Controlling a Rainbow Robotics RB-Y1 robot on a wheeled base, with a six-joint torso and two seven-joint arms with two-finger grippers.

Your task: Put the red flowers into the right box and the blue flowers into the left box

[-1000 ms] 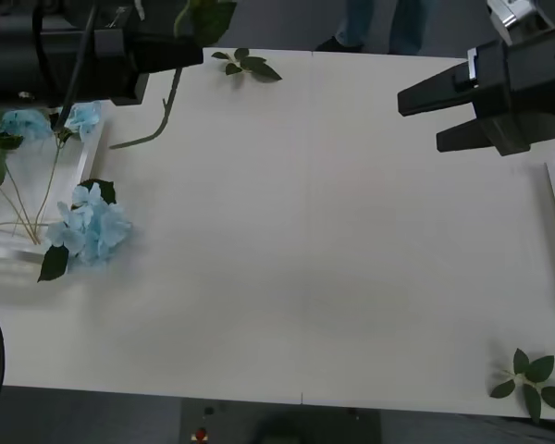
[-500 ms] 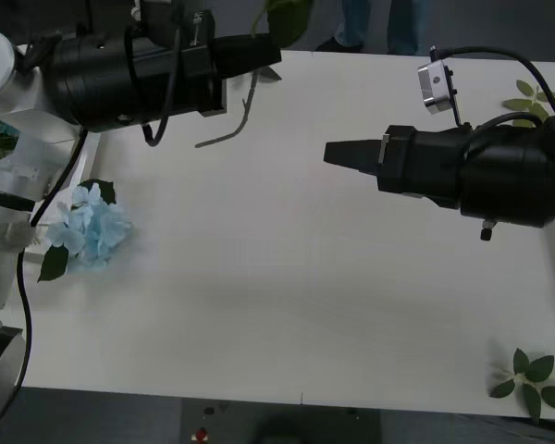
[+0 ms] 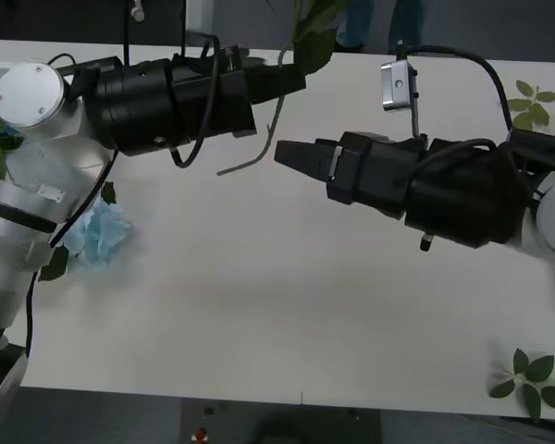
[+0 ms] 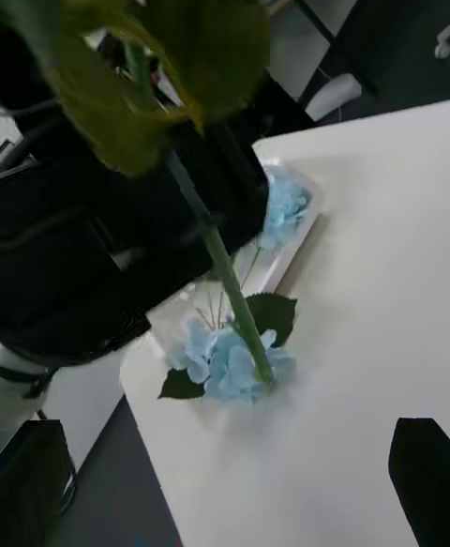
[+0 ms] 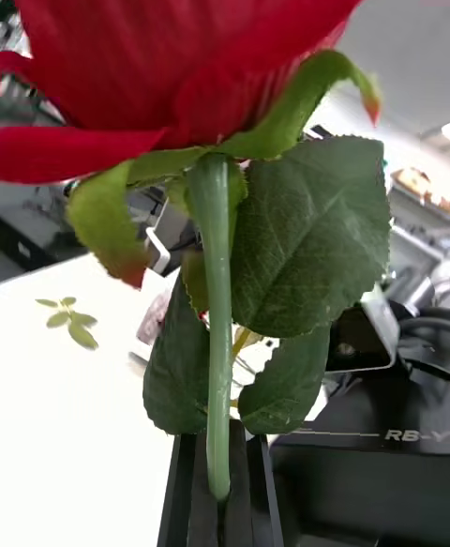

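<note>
Tightly pinched between the left gripper's (image 5: pixel 217 495) fingers (image 5: pixel 184 491) is the green stem of a red rose (image 5: pixel 169 31), held up over the far side of the table (image 3: pixel 287 305). Close beside it, the right gripper (image 3: pixel 287 154) points at the stem with fingers wide open. Farther left, a blue flower (image 3: pixel 97 233) lies by the left box (image 4: pixel 295 237).

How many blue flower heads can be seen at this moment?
2. One blue flower head lies on the table at the corner of the left box; another lies inside that box. The left arm may hide more.
</note>
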